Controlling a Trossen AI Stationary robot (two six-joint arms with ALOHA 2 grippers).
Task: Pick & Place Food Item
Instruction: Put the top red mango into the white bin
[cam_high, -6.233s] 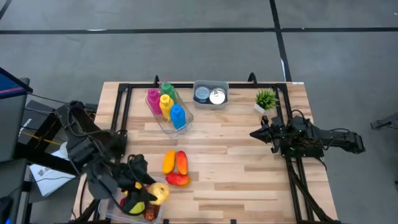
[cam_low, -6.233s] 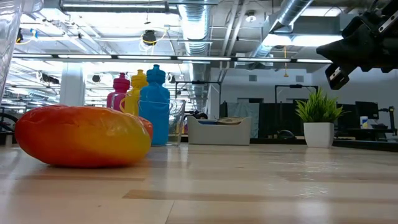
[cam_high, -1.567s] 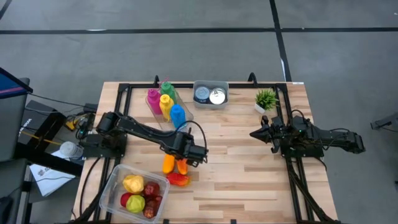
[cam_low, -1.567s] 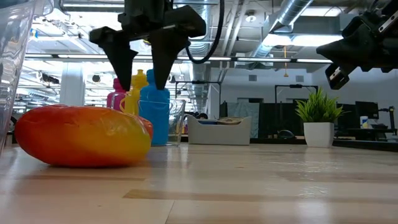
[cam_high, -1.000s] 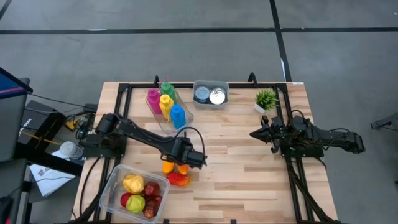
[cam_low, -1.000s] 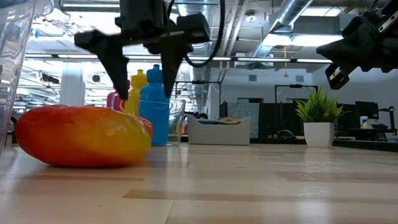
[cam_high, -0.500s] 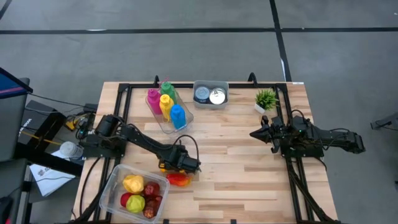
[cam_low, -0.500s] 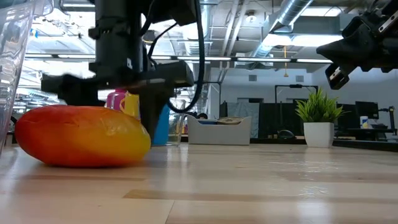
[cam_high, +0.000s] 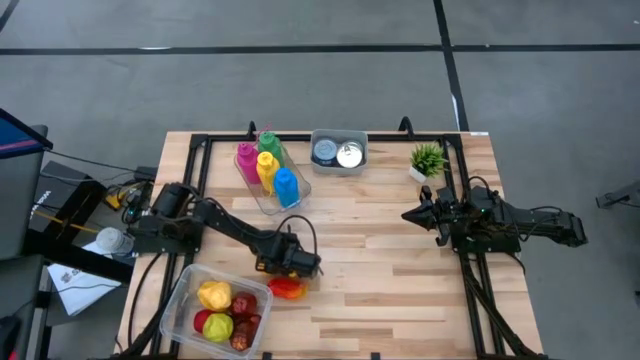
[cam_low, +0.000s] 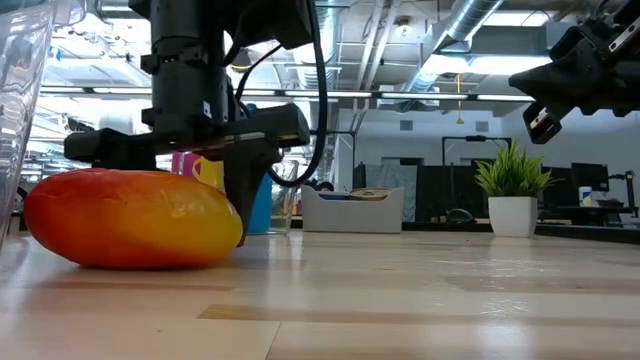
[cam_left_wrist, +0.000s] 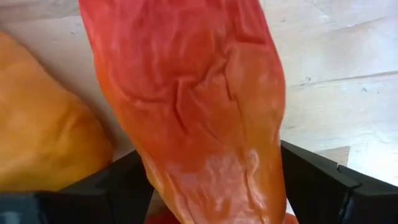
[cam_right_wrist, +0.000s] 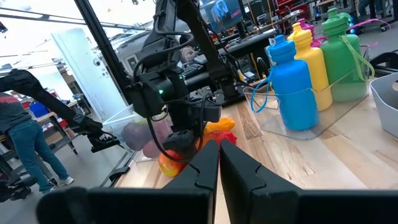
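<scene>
Left side first: the tub (cam_high: 186, 296) at the front-left corner of the surface (cam_high: 400, 290) already has some fruit (cam_high: 214, 295) in it, so I'd say part of the sorting is done.

Just right of it, my left hand (cam_high: 290, 264) is down at the peppers. From the wrist cam the fingers (cam_left_wrist: 311, 180) sit wide apart on either side of the red-orange pepper (cam_left_wrist: 193, 118), not closed on it as far as I can see. An orange pepper (cam_left_wrist: 43, 137) lies right beside it, and a third red one (cam_high: 288, 289) is near the tub. So for this pepper: the approach looks done; grip, lift and drop into the tub are all left.

Middle back: bottles (cam_high: 266, 168) in their tray and a bin (cam_high: 338, 152), untouched.

Far right, the right hand (cam_high: 412, 215) waits above the surface by the plant (cam_high: 427, 158), fingers pressed together, holding nothing.
</scene>
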